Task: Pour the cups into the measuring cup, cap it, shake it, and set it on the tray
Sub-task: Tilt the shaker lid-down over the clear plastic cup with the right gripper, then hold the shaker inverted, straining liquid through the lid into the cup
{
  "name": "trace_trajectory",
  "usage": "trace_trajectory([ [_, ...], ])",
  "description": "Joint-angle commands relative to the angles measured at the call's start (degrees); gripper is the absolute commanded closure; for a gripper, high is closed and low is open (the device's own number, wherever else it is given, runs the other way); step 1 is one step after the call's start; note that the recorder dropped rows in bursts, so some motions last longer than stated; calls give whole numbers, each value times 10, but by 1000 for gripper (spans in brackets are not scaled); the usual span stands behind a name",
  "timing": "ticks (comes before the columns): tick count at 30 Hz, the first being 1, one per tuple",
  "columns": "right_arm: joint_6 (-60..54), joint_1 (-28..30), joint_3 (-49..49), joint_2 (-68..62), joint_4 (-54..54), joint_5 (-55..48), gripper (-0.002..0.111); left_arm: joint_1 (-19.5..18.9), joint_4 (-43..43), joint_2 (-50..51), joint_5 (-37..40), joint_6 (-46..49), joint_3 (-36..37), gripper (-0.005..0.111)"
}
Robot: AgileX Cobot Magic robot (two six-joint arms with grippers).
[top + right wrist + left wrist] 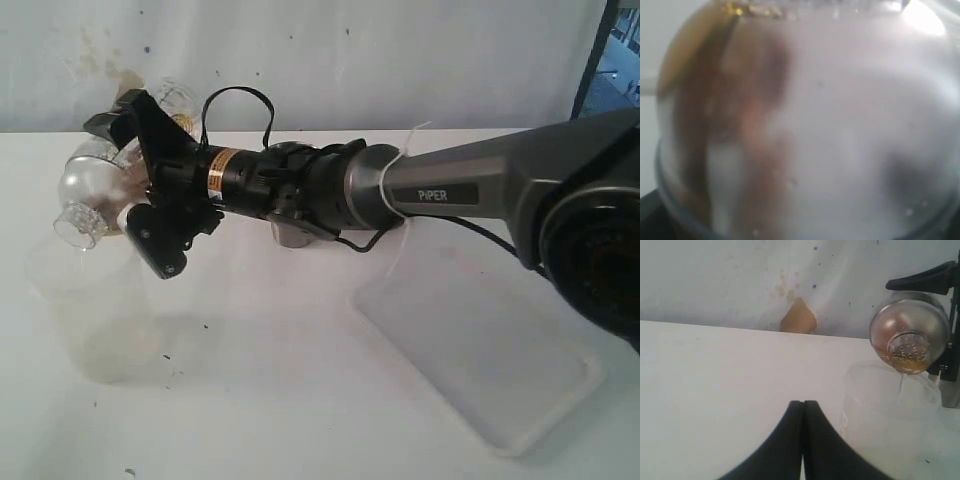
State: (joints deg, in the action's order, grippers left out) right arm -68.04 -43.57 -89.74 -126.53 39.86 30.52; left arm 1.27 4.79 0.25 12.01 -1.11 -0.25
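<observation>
A round clear cup (92, 172), open and holding amber liquid, hangs tipped above the frosted measuring cup (95, 320) near the worktop's left edge, with its mouth (80, 222) pointing down. The right gripper (140, 190) has its jaws clamped across the cup's rounded wall. The cup looks smooth and light and its liquid will slosh, so mid-wall seems the safest hold. The left gripper (802, 440) has its jaws together. The tray (480, 370) lies toward the near right corner.

Exterior elevated; right wrist seemingly against round clear cup (840, 125)
</observation>
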Motion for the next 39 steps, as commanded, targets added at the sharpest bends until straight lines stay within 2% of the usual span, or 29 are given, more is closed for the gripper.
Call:
trace_trajectory([
  [1, -40, 0, -5, 8, 2, 15, 108, 1, -2, -2, -6, -1, 3, 107],
  [7, -42, 0, -5, 8, 4, 44, 108, 1, -2, -2, -6, -1, 3, 107],
  [27, -63, -6, -5, 10, -15, 45, 108, 1, -2, -2, -6, -1, 3, 107],
  [39, -25, -2, -5, 29, -37, 31, 108, 1, -2, -2, -6, -1, 3, 107],
])
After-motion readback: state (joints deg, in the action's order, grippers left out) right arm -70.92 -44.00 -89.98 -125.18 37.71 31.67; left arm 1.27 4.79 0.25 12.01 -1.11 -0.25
